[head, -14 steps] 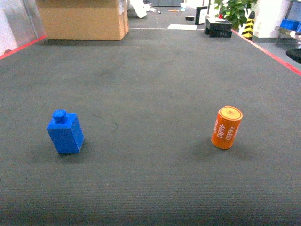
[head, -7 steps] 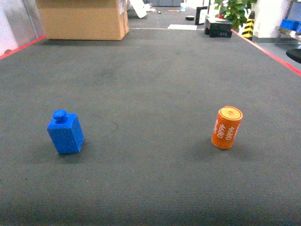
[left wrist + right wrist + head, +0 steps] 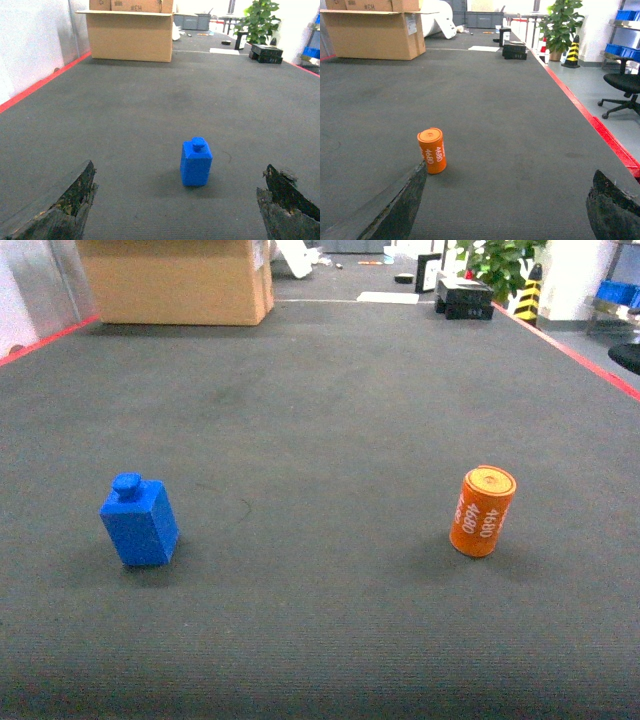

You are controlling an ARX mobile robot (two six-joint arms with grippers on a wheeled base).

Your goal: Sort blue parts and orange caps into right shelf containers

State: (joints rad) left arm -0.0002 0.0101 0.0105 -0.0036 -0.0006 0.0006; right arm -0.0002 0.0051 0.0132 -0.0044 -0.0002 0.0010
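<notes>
A blue part [image 3: 140, 525], a small block with a round knob on top, stands upright on the dark mat at the left. An orange cap [image 3: 482, 511], a cylinder marked 4680, stands at the right. Neither gripper shows in the head view. In the left wrist view my left gripper [image 3: 180, 167] is open, with the blue part [image 3: 196, 164] standing a little ahead of its worn fingers [image 3: 75, 200]. My right gripper [image 3: 510, 170] is open too, and the orange cap [image 3: 432, 150] stands ahead, just beyond its left finger [image 3: 400, 205]. Bright-blue shelf containers [image 3: 623, 51] show far right.
A brown cardboard box [image 3: 175, 280] stands at the mat's far left. Black boxes [image 3: 463, 297] and a potted plant [image 3: 497, 262] sit at the far right. Red tape [image 3: 600, 132] marks the mat's right edge, with an office chair [image 3: 624, 85] beyond it.
</notes>
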